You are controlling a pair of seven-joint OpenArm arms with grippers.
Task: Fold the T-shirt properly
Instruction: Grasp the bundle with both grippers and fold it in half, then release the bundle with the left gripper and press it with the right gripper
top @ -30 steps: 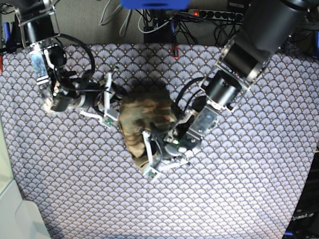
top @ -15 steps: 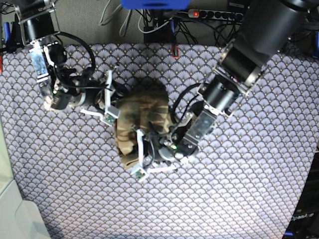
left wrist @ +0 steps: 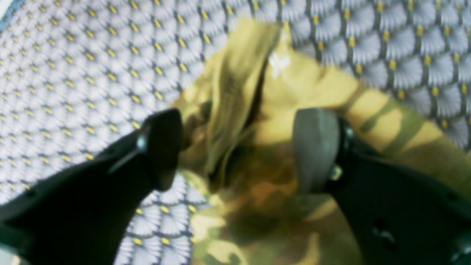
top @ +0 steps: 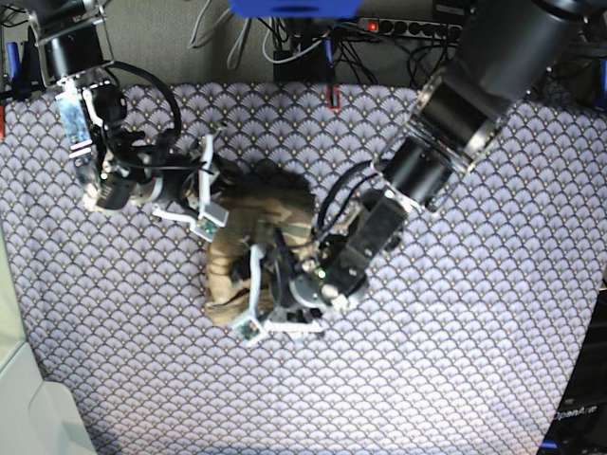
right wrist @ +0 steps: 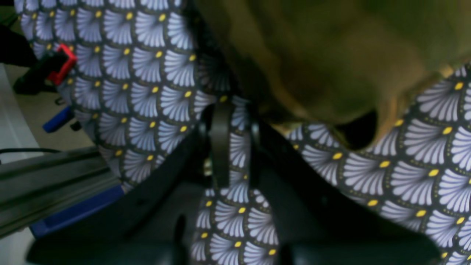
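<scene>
Your left hand (left wrist: pixel 235 151) stands open over the shirt (left wrist: pixel 294 121): its two dark fingers (left wrist: pixel 162 143) are spread wide, with a raised ridge of camouflage cloth between them that neither pad grips. One finger sits over the patterned cloth (left wrist: pixel 73 73) just beside the shirt's edge, the other over the shirt itself. In the base view this hand (top: pixel 270 299) is low on the near side of the bundle.

Your right hand (right wrist: pixel 230 143) is closed, its fingers pinched together with nothing of the shirt between them; only the patterned cloth shows behind. The shirt (right wrist: pixel 331 55) lies just beyond the fingertips, apart from them as far as the blur lets you see. In the base view this hand (top: pixel 207 194) sits at the bundle's far-left edge.

The shirt (top: pixel 256 246) lies crumpled in a small heap near the middle of the surface (top: pixel 474 379), well clear of every edge.
</scene>
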